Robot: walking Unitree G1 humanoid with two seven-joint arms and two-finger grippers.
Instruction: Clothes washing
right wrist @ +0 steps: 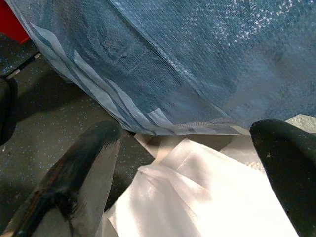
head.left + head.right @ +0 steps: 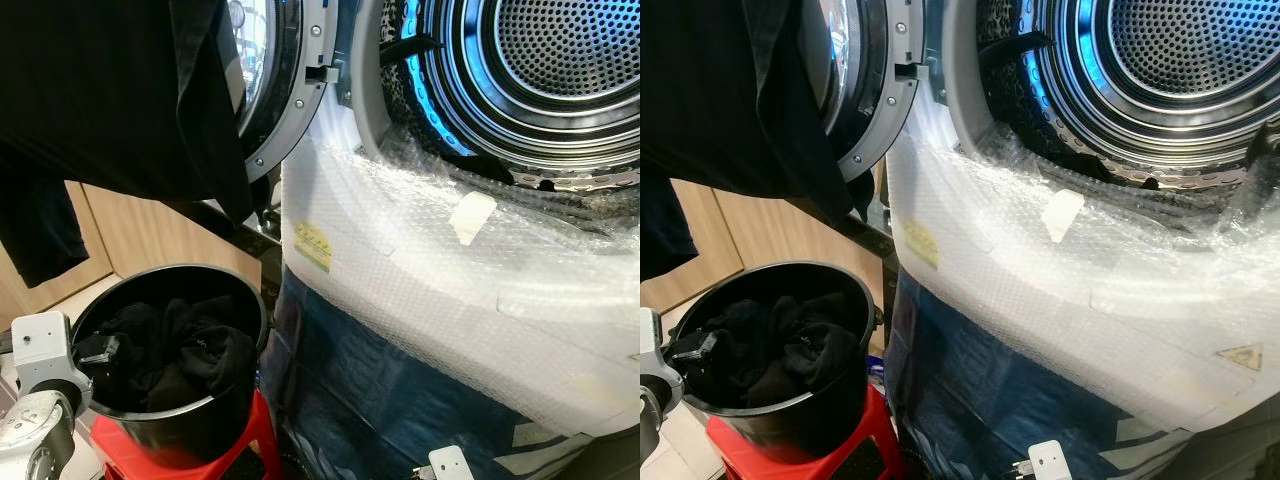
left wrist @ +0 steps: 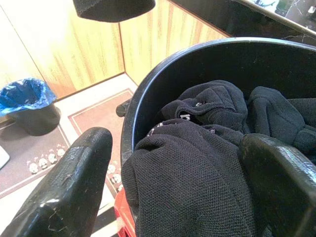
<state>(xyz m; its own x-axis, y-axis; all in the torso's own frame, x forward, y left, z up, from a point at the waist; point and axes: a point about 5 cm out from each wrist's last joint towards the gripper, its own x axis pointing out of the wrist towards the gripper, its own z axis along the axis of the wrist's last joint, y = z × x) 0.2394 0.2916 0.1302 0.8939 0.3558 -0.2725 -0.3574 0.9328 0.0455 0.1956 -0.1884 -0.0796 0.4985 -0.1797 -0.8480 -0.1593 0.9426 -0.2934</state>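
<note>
Black bucket (image 2: pixel 215 290), near left on a red stool (image 2: pixel 150 455): holds crumpled black clothes (image 2: pixel 165 350). Left pincer (image 3: pixel 173 187) released, fingers straddling the bucket rim over the clothes. Black garment (image 2: pixel 120 90), upper left, cut off by the frame, hides part of the open washer door (image 2: pixel 285 90). Drum (image 2: pixel 560 60) far right; front under bubble wrap (image 2: pixel 450 290). Right pincer (image 1: pixel 192 163) released, low beside blue sheeting (image 1: pixel 197 59).
</note>
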